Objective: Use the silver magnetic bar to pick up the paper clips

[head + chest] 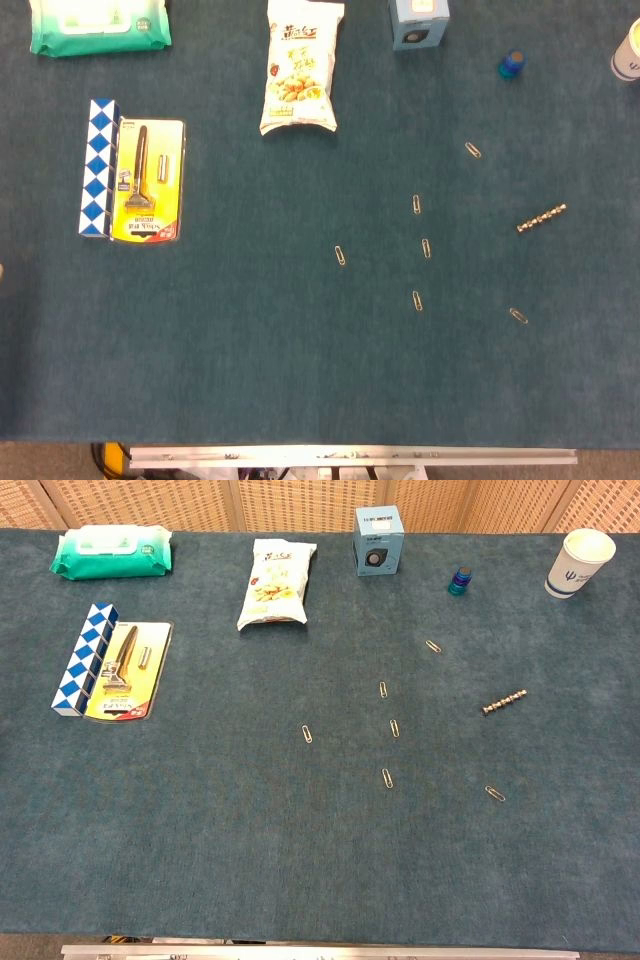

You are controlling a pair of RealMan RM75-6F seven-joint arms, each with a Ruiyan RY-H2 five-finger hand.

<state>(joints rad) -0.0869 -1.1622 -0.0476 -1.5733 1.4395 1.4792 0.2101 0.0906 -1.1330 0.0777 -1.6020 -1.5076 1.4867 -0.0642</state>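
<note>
Table (200,860) with dark teal cloth, seen from head and chest views. No hand in either view, so cannot tell whether left or right is open, closed or holding anything. Silver magnetic bar (541,218) lying flat on the cloth at about 3 o'clock from the centre of the head view, beaded in look, tilted with its far end toward 2 o'clock, touching none of the clips; same bar in the chest view (504,702). Paper clips scattered loose on the cloth around it: farthest clip (473,150) at about 11 o'clock from the bar, nearest-edge clip (518,316) at about 6 o'clock from it, upper middle clip (416,204) and centre clip (426,248) near each other at about 9 o'clock, lower middle clip (417,300) at about 8 o'clock, leftmost clip (341,256) well apart from the bar, farther toward 9 o'clock. All six lying flat and apart from one another. Along the far edge: wet wipes pack (98,24) at 11 o'clock, snack bag (300,68) at 12 o'clock, small blue box (419,22) beside it toward 1 o'clock, blue bottle cap (511,65) and paper cup (578,562) at 2 o'clock. At 9 o'clock, razor in yellow blister pack (146,182), with blue-and-white snake puzzle (96,168) just beside it on the outer side.
</note>
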